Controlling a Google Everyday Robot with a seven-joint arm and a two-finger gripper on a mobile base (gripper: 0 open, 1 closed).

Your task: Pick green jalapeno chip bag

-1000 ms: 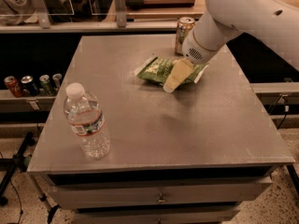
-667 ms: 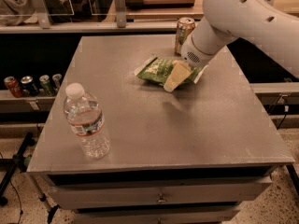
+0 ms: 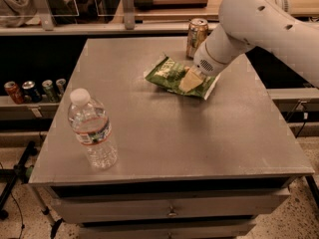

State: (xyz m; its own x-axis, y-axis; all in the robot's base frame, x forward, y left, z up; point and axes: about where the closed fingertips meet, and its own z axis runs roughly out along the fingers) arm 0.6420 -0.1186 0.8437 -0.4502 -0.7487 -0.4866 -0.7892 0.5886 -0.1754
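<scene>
Leftmost, beyond the desk's [image 3: 164, 148] left edge, a row of small cans [image 3: 35, 90] stands on a lower shelf. Near the front-left corner an upright water bottle [image 3: 92, 132] stands well apart from everything else on the desk. Right of centre and toward the back edge lies the green jalapeno chip bag [image 3: 169, 72], flat on the surface. Its long axis runs roughly along the back edge, slanting a little toward the front at its right end, where a white seam shows; the left end points toward the left edge. The gripper [image 3: 190, 81] is down on the right half of the bag and touches it; whether it is released or clenched on the foil cannot be told. Just behind, at the back edge, stands a gold-green drink can [image 3: 197, 32], near the bag but apart from it. The white arm [image 3: 264, 26] reaches in over the back-right corner. Judged step: securing the grasp at the bag. The next move calls for a firm hold on the thin, crinkly foil and then a straight lift, keeping off the can behind.
</scene>
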